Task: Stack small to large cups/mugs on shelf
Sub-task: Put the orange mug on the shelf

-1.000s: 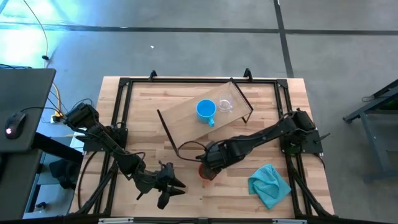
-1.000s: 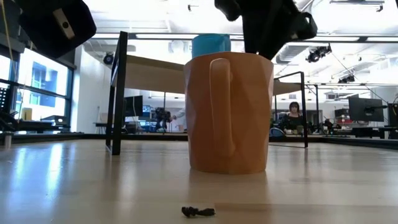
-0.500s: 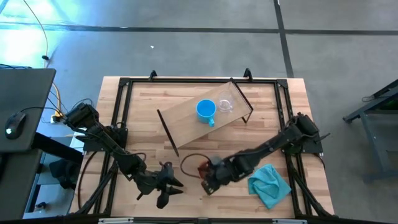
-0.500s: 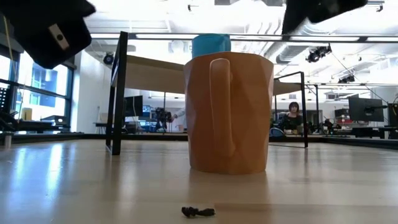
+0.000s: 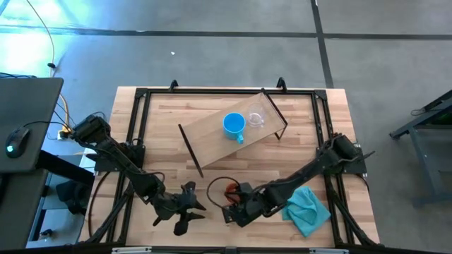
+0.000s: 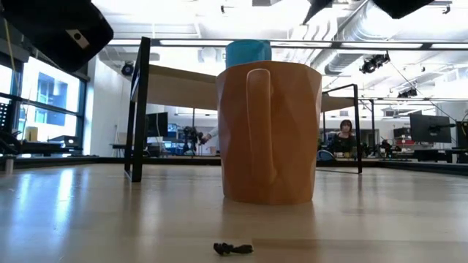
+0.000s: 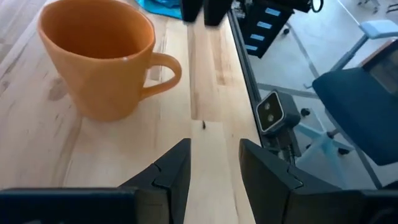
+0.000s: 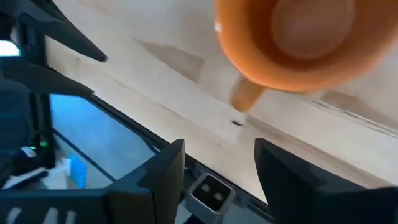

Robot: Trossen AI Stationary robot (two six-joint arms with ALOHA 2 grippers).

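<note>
High view: the orange-brown handled ceramic mug (image 5: pixel 230 191) stands upright on the light wooden table (image 5: pixel 162 120) near its front edge, partly covered by the right gripper (image 5: pixel 239 212), which hangs just above and in front of it. From the right wrist view the mug (image 8: pixel 298 43) sits beyond the two dark fingers, whose jaws stand wide apart and grip nothing, with the mug's handle pointing toward them. A small dark speck (image 8: pixel 236 122) lies on the table just off the handle.

On the long light-wood shelf with thin black metal end frames (image 5: pixel 205 134), set at a slant across the middle of the table, the bright blue handled mug (image 5: pixel 234 125) stands just beside the small clear see-through cup (image 5: pixel 256 117). Both are well apart from the orange-brown mug.

To the mug's left, the left gripper (image 5: pixel 187 204) waits low over the front of the table; its wrist view shows the jaws parted and empty, pointing at the mug (image 7: pixel 99 59) from nearby. A crumpled teal cloth (image 5: pixel 306 209) lies on the table at the front right, beside the right arm
</note>
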